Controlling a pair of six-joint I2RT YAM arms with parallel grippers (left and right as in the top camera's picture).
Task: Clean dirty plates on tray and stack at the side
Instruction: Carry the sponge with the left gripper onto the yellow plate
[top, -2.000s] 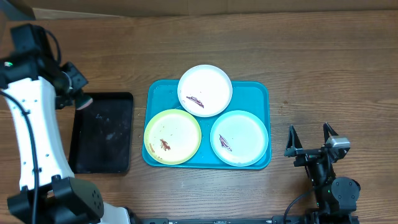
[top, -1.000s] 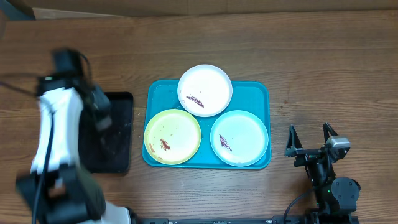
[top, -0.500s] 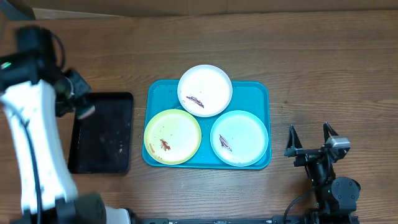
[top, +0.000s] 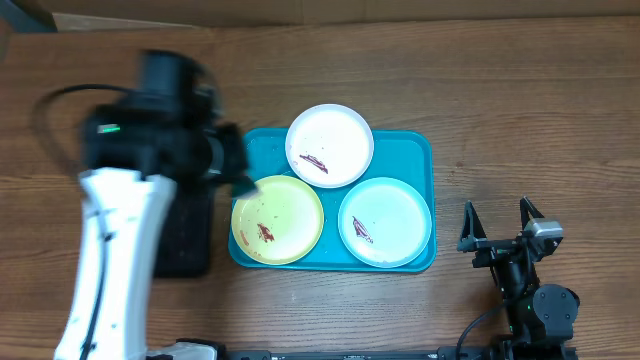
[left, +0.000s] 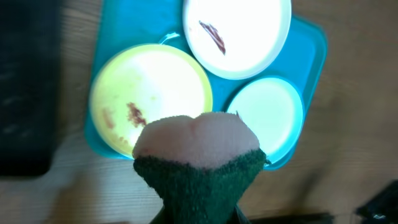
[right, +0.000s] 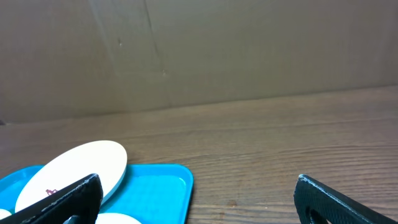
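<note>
Three plates lie on the turquoise tray (top: 418, 150): a white plate (top: 330, 145) at the back, a yellow-green plate (top: 278, 220) front left and a pale mint plate (top: 385, 222) front right. Each has a dark or reddish smear. My left gripper (top: 238, 175) hovers over the tray's left edge, shut on a sponge (left: 196, 158) that is green on top and pink below. In the left wrist view the yellow-green plate (left: 149, 93), white plate (left: 239, 31) and mint plate (left: 267, 112) lie beyond the sponge. My right gripper (top: 497, 228) is open and empty, right of the tray.
A black tray (top: 185, 240) lies left of the turquoise tray, partly hidden by my left arm; it also shows in the left wrist view (left: 25, 93). The right wrist view shows the white plate (right: 71, 171), the tray corner (right: 161, 186) and a cardboard wall behind.
My left arm has swung right from over the black tray to the turquoise tray's left edge, holding the sponge. The right arm and the plates have not moved.
</note>
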